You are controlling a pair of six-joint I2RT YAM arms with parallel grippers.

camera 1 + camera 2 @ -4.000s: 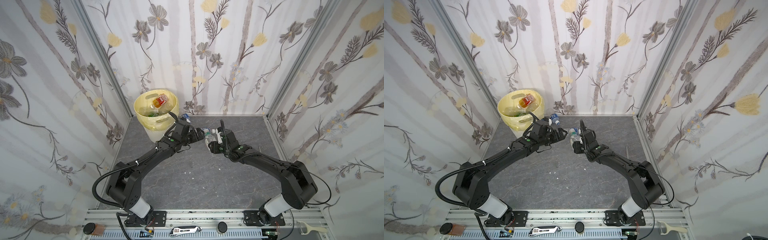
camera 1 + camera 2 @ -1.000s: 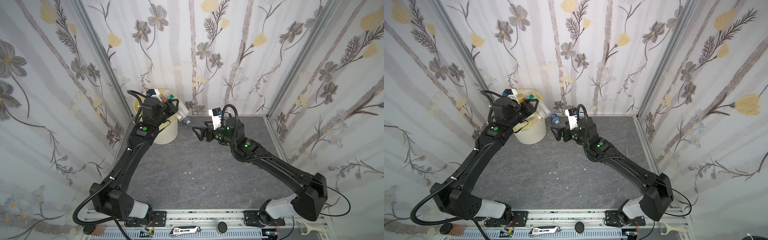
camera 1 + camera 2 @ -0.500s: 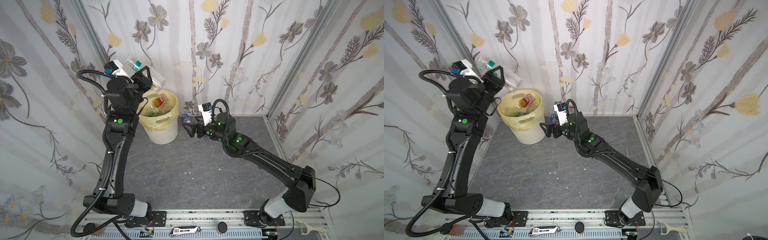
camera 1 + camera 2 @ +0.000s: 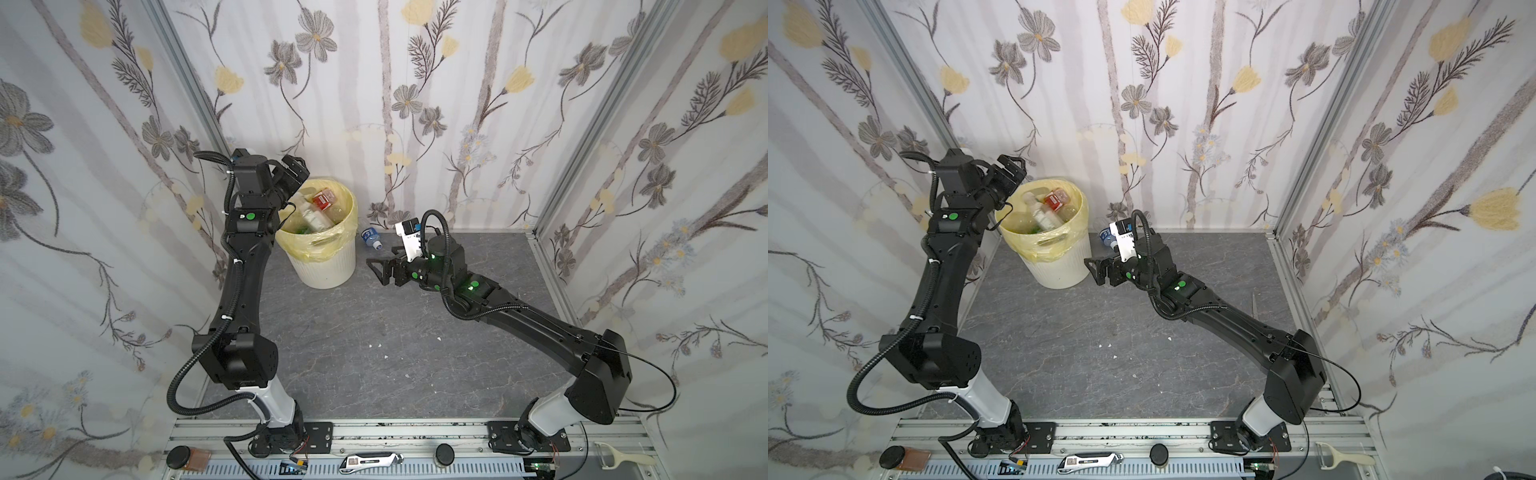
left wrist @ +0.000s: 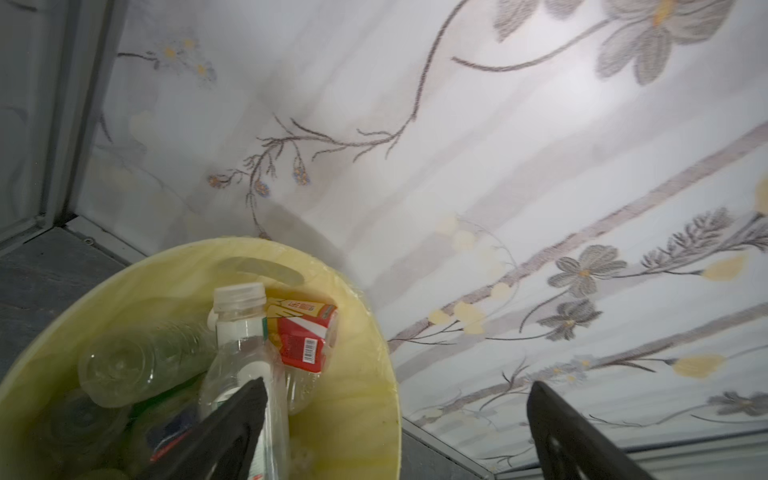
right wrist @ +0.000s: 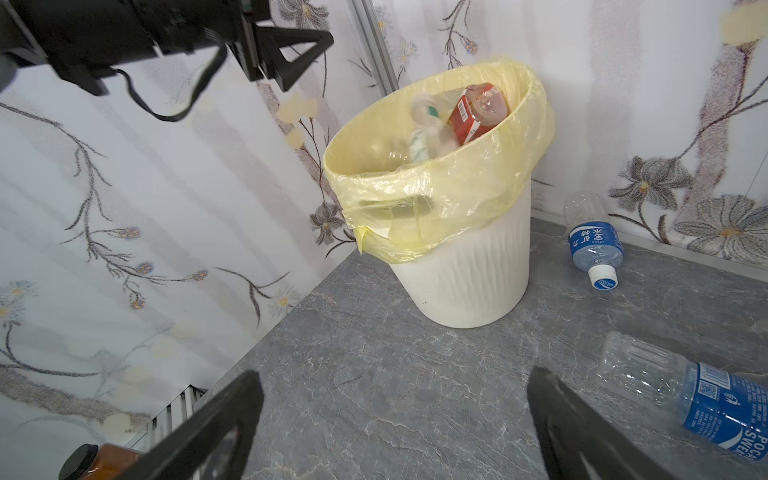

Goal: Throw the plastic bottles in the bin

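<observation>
Crowding the yellow-lined cream bin [image 4: 328, 270], clear and red-labelled bottles [image 4: 312, 217]; left gripper [image 5: 397, 384] and right gripper [image 6: 395, 376] spread.

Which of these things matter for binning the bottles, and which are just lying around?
For the job: bin, bottles inside it, blue-label bottle by the wall, second bottle on the floor.
Just lying about: peeler, utility knife, brown jar.

Soft, even, bright light fills both top views, with faint shadows on the surface [image 4: 374, 340]. One bottle [image 6: 422, 129] in the bin [image 6: 461, 282] is motion-blurred. Glare whitens the wallpaper [image 5: 573, 99] in the left wrist view.
</observation>
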